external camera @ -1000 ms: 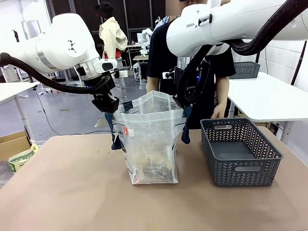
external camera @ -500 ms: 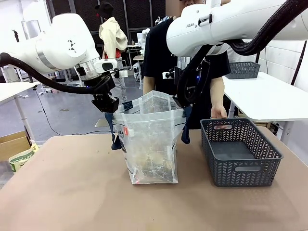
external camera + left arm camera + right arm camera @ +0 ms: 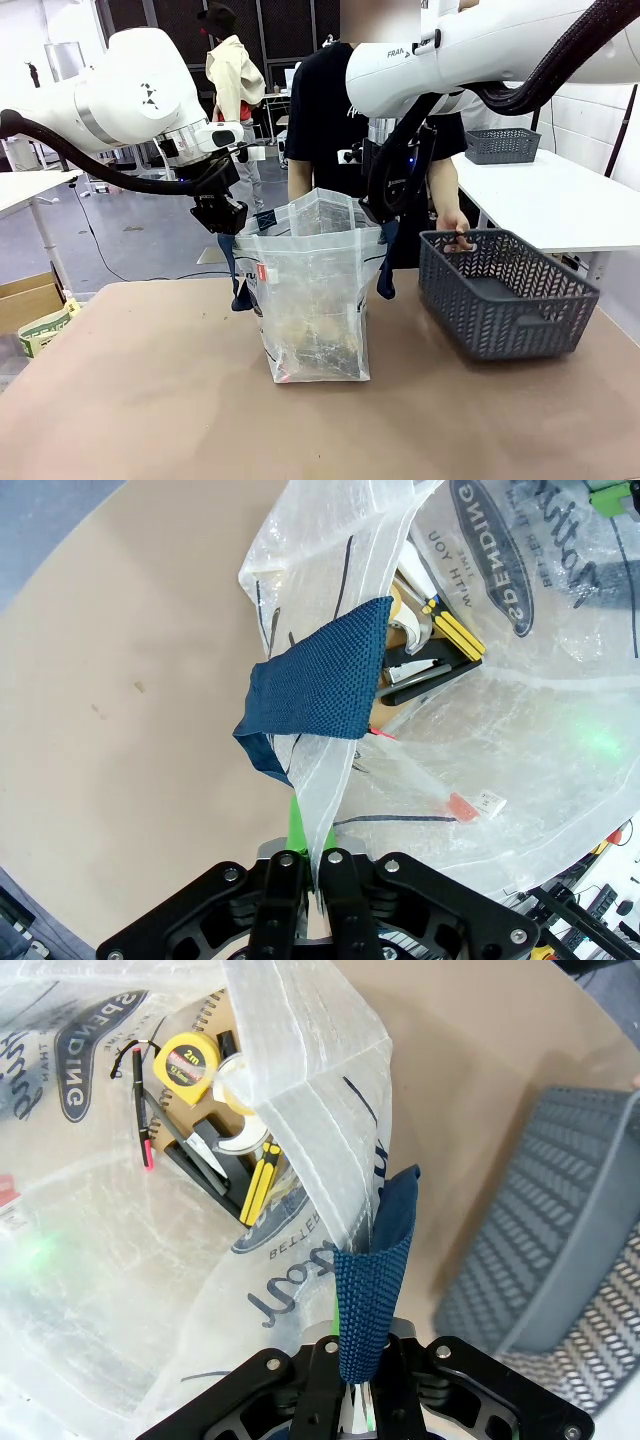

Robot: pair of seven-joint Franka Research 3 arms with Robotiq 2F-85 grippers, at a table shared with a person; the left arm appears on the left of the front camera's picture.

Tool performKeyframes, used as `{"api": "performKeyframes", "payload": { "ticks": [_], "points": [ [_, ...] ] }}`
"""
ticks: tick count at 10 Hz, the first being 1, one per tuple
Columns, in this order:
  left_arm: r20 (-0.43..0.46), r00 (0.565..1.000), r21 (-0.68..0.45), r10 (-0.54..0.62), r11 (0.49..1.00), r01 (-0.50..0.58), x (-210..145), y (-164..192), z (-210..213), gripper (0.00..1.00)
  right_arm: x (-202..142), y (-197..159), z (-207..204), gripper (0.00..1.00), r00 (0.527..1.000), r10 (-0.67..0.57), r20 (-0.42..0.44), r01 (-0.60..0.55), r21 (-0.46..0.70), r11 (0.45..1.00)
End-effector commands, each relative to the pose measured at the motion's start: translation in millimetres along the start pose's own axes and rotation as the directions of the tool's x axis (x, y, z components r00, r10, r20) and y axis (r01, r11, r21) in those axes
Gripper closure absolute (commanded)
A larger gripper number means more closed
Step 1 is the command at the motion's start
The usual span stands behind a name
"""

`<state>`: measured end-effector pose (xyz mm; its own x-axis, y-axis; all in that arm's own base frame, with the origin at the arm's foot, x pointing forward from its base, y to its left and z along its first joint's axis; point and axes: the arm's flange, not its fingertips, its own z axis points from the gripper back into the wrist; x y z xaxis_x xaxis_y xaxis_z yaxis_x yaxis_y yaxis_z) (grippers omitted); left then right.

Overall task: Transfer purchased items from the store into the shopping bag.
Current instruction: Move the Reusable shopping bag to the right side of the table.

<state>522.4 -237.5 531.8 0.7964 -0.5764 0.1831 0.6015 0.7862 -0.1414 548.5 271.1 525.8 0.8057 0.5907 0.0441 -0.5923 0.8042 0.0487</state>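
One hand (image 3: 457, 229) now tilting basket (image 3: 520, 322) up, bag (image 3: 315, 290) unmoved

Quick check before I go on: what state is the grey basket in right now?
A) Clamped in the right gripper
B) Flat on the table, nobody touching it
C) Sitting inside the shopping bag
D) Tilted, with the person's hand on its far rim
D: the person's hand holds the far rim of the basket, which stands tilted rather than flat.
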Motion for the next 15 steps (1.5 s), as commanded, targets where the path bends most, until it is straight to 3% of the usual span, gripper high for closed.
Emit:
{"api": "performKeyframes", "payload": {
  "ticks": [1, 7, 8, 12, 15],
  "points": [
    [-0.001, 1.000, 0.004, -0.002, 1.000, 0.002, -0.3, -0.3, 1.7, 1.00, 0.8, -0.8, -0.4, 1.00, 1.000, -0.002, 0.001, 0.002, 0.000, 1.000],
    [0.016, 1.000, -0.001, 0.001, 1.000, -0.001, -0.5, -2.4, 4.5, 1.00, 0.3, 4.2, 2.8, 1.00, 0.999, -0.035, 0.019, 0.034, 0.033, 0.999],
    [0.033, 0.999, 0.006, 0.008, 1.000, -0.009, -1.4, -4.9, 9.1, 1.00, 2.1, 11.0, 6.6, 1.00, 0.987, -0.162, -0.006, 0.162, 0.053, 0.985],
    [0.037, 0.989, 0.012, 0.144, 0.989, -0.145, 4.8, -19.8, 26.1, 1.00, 9.4, 35.0, 18.3, 1.00, 0.895, -0.440, -0.081, 0.446, 0.090, 0.891],
    [0.008, 0.977, -0.019, 0.213, 0.977, -0.213, 19.0, -46.7, 22.2, 1.00, 22.1, 46.8, 18.4, 1.00, 0.835, -0.535, -0.128, 0.545, 0.057, 0.837]
  ]
}}
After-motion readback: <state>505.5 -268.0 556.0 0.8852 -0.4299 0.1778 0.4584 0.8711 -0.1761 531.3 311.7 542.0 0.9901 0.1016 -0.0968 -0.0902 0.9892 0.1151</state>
